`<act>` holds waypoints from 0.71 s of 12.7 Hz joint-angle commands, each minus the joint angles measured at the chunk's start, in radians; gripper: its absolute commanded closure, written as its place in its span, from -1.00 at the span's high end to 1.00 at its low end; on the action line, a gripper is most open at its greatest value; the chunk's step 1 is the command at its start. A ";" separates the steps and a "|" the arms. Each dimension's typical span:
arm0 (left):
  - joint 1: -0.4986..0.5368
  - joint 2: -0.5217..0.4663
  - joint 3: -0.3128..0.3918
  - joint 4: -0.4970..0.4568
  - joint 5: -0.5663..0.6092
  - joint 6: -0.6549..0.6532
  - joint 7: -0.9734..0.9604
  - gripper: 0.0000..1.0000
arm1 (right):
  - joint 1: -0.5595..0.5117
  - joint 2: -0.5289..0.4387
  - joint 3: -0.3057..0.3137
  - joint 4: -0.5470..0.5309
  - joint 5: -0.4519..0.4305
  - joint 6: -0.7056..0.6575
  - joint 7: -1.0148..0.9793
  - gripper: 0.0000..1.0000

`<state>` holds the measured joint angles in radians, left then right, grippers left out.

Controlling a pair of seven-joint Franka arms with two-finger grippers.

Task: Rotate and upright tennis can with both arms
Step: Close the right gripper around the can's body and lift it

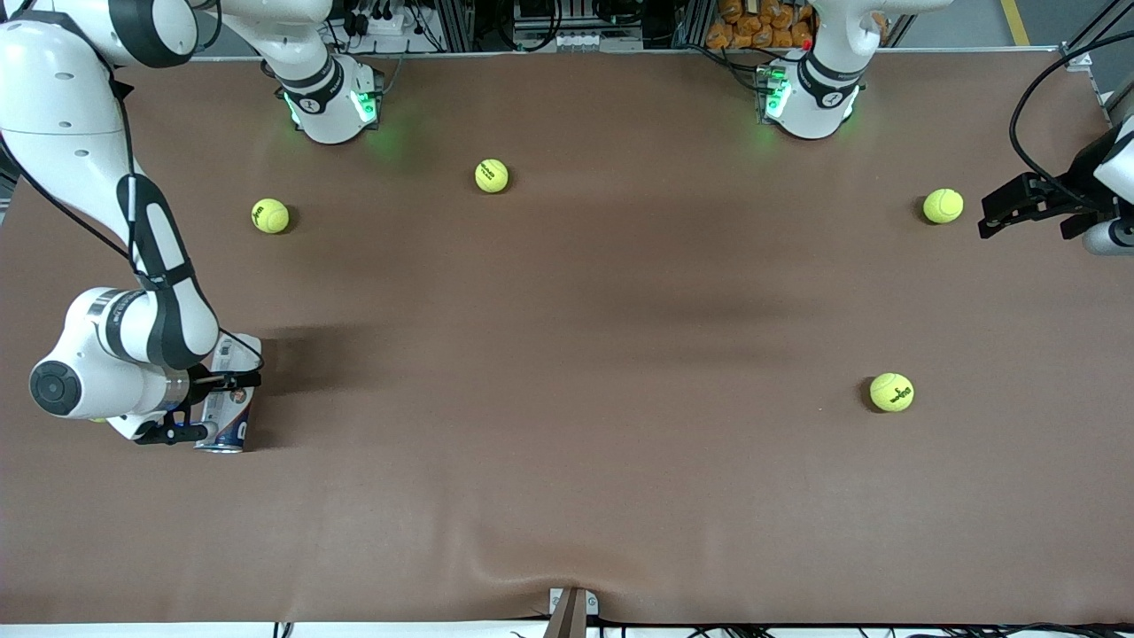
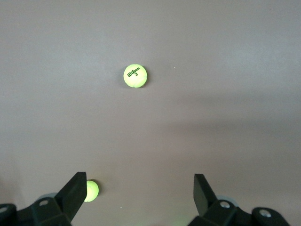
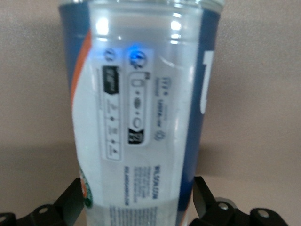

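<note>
Tennis ball (image 2: 135, 76) in left wrist view reads "Wilson" with a "3" under it. Other balls in front view carry dark print, unreadable. Tennis can (image 3: 141, 117) label in right wrist view has fine print and small icons, too blurred to read.

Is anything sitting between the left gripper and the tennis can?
Nothing visible blocks it. The left gripper hangs open beside one ball at its own end of the table, while the tennis can lies at the right arm's end, between the right gripper's fingers. Bare table lies between; three other balls sit off that line.
</note>
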<state>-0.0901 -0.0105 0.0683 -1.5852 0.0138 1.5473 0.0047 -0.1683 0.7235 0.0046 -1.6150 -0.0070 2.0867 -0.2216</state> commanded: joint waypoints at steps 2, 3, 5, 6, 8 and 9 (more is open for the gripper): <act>0.012 0.004 -0.007 0.013 0.000 -0.009 0.024 1.00 | -0.010 0.016 0.014 0.001 -0.004 0.033 -0.012 1.00; 0.010 0.004 -0.007 0.013 0.000 -0.009 0.024 1.00 | -0.010 0.016 0.014 0.001 -0.004 0.035 -0.018 0.70; 0.010 0.003 -0.008 0.016 0.000 -0.009 0.023 1.00 | -0.004 0.016 0.015 0.013 -0.007 0.035 -0.056 0.47; 0.012 0.003 -0.008 0.016 0.000 -0.009 0.024 1.00 | 0.003 0.013 0.017 0.024 -0.010 0.032 -0.079 0.47; 0.012 0.003 -0.007 0.014 0.000 -0.009 0.024 1.00 | 0.022 0.008 0.017 0.052 -0.011 0.029 -0.189 0.49; 0.013 0.003 -0.007 0.016 0.000 -0.009 0.024 1.00 | 0.041 0.005 0.020 0.070 -0.011 0.026 -0.253 0.49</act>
<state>-0.0896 -0.0102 0.0678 -1.5840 0.0138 1.5473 0.0047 -0.1528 0.7350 0.0180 -1.5806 -0.0071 2.1225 -0.3827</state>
